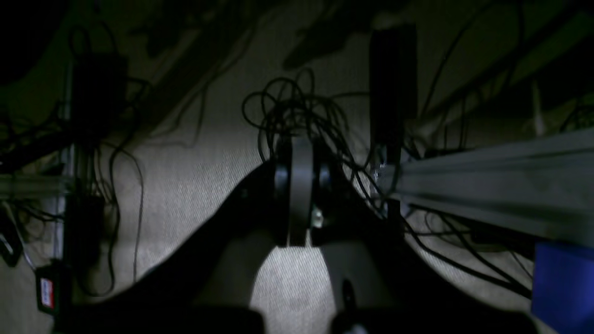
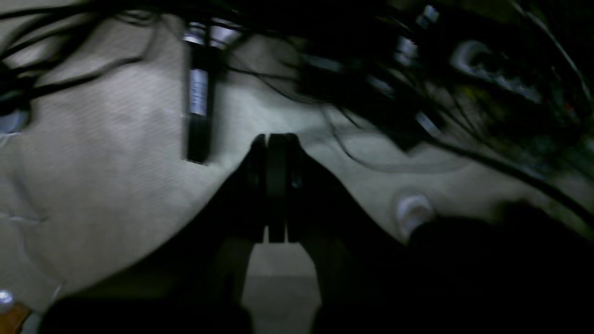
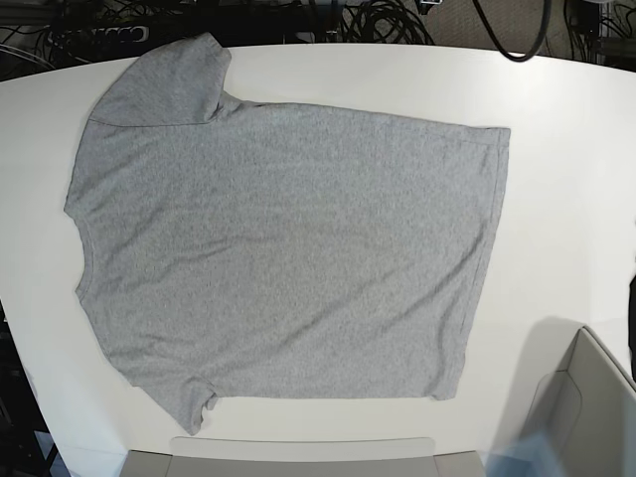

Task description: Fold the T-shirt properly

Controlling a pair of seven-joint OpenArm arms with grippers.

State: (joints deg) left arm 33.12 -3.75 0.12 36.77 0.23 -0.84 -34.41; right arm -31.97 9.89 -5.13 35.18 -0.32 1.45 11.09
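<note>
I am looking at the grey T-shirt [image 3: 283,253], which is lying flat and spread out on the white table [image 3: 566,149] with its plain side up, collar end toward the left of the base view and hem toward the right, both short sleeves showing. No arm is reaching over the table in that view. My left claw [image 1: 297,190] is showing its fingers pressed together, pinching nothing, and it is pointing at a beige carpet [image 1: 195,185] with a tangle of black cables [image 1: 297,111] and an aluminium rail [image 1: 492,185]. My right claw [image 2: 274,185] is also pressed together and empty, hanging over the same kind of floor, where blurred cables [image 2: 371,93] are lying.
</note>
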